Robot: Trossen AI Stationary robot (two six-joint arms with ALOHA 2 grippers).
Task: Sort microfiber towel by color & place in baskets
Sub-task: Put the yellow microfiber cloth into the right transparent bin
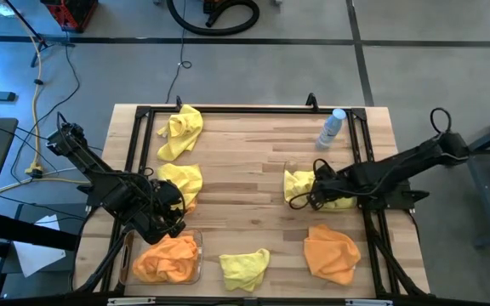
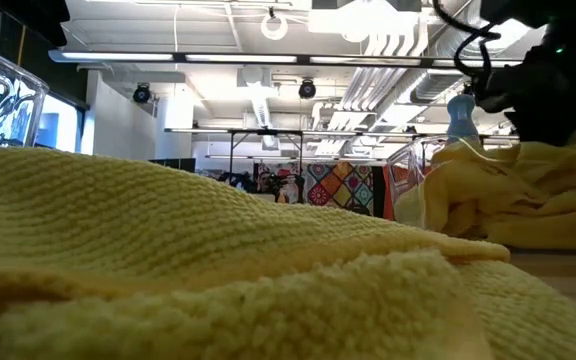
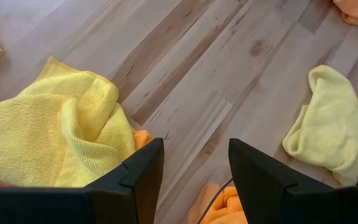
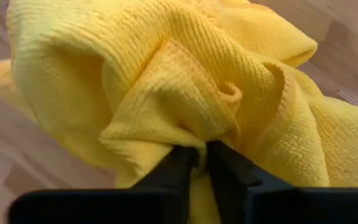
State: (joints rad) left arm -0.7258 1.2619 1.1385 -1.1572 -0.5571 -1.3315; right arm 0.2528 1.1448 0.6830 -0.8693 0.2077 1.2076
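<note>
My right gripper is at the table's right side, shut on a bunched yellow towel that lies in a heap where a clear basket's rim shows faintly. My left gripper hovers open at the left front with nothing between its fingers. It is just beyond the other clear basket, which holds an orange towel. More yellow towels lie at the far left, mid left and near front. A loose orange towel lies on the table at front right. My right gripper pinches a raised fold of the yellow towel between its two fingertips, which stand almost together. The fingers come steeply from above. The rest of the towel lies slack in a heap beneath them.
A small clear bottle with a blue cap stands at the far right. A black frame runs round the wooden table. The front yellow towel fills the low view. Bare wood lies in the table's middle.
</note>
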